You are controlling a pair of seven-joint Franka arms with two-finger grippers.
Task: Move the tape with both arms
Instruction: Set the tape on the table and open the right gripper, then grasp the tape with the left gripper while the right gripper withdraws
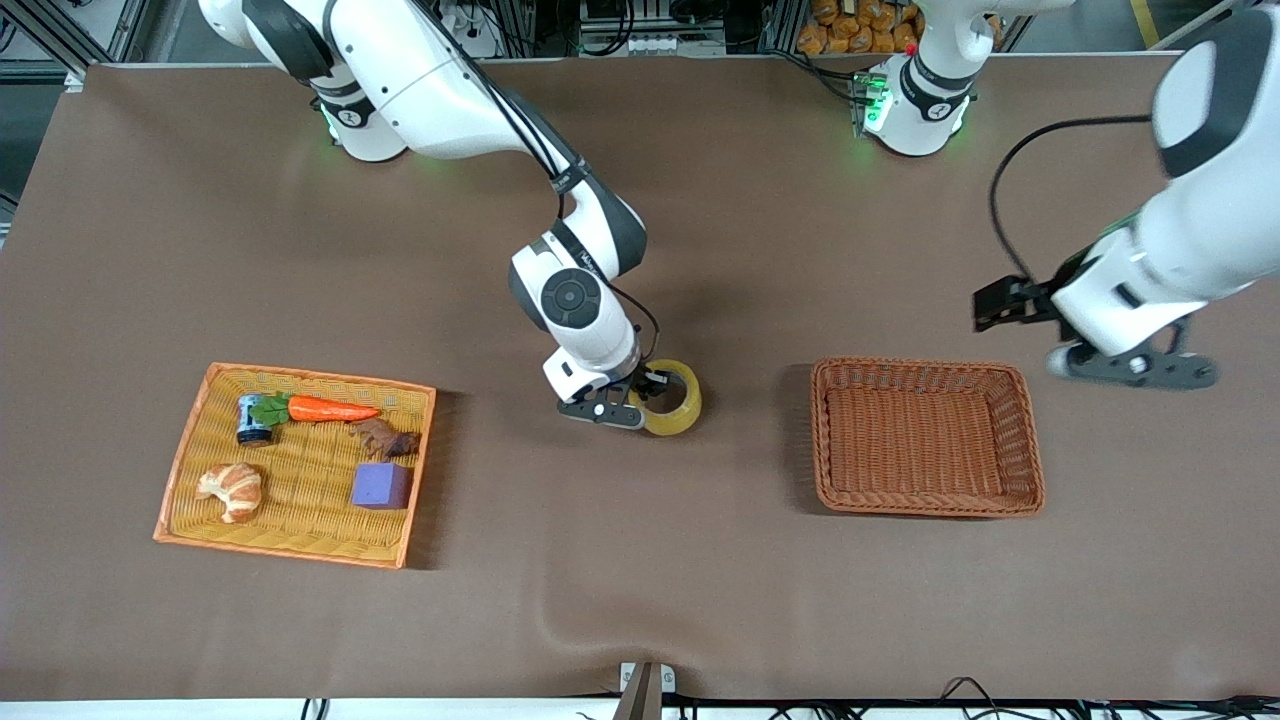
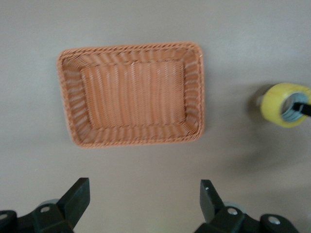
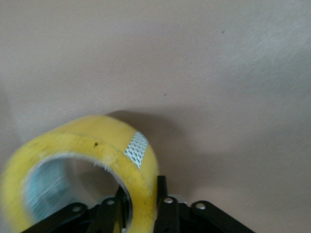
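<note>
Front view shows the right gripper (image 1: 640,398) out over the brown tablecloth (image 1: 640,580), between the two baskets, clamped on the wall of the roll of yellowish packing tape (image 1: 676,398). One finger sits inside the ring against its pale core and the other against the outer face, so the jaws are closed only as far as the thickness of the tape wall. The roll is tilted, its opening turned toward the right arm, and whether it touches the cloth cannot be told.

In the right wrist view the tape (image 3: 87,165) fills the lower part of the picture, and a finger (image 3: 162,199) presses its outer surface; a small white patch marks the yellow band.

The left gripper (image 2: 145,201) hangs high over the table beside the empty brown wicker basket (image 1: 928,436), toward the left arm's end, its fingers spread wide with nothing between them; this arm is moving. Its wrist view looks down on that basket (image 2: 73,116) and on the tape (image 2: 277,104) well apart from it.

Toward the right arm's end lies an orange wicker tray (image 1: 190,470) holding a toy carrot (image 1: 330,409), a croissant (image 1: 232,489), a purple cube (image 1: 380,485), a small dark jar (image 1: 252,420) and a brown object (image 1: 385,438)
</note>
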